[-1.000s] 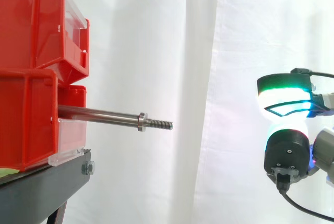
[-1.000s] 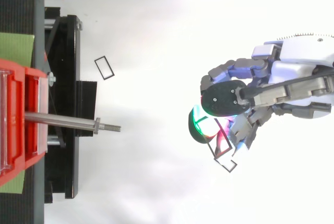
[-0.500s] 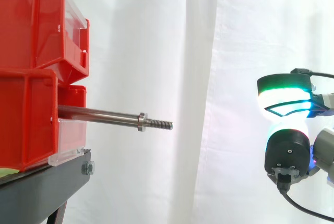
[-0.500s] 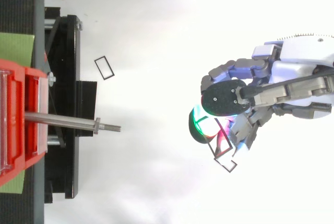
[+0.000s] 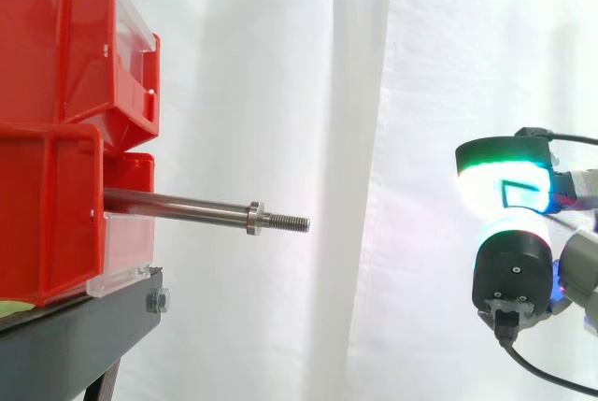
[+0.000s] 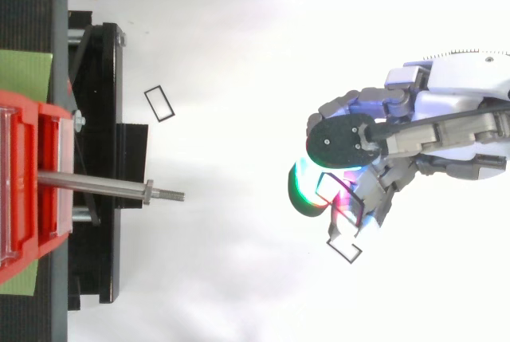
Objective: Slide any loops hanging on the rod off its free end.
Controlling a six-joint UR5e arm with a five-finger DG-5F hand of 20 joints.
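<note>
Red bins (image 5: 56, 130) on the black stand (image 5: 84, 326) carry the rod (image 5: 177, 203), its free end bare. Well beyond that end hangs the hand (image 6: 446, 131), fingers curled, pinching a black loop (image 5: 523, 181).

Red bins (image 5: 56, 121), silver rod (image 5: 177, 203), black loop (image 5: 523, 182), grey hand (image 6: 446, 119) — green-glowing pads (image 5: 495, 153)

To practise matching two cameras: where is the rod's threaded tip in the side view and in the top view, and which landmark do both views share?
Side view: the rod tip lies left of centre, below mid-height, pointing right.
Top view: the rod tip lies in the left third, below mid-height, pointing right.
Shared landmark: the collar just behind the thread.
</note>
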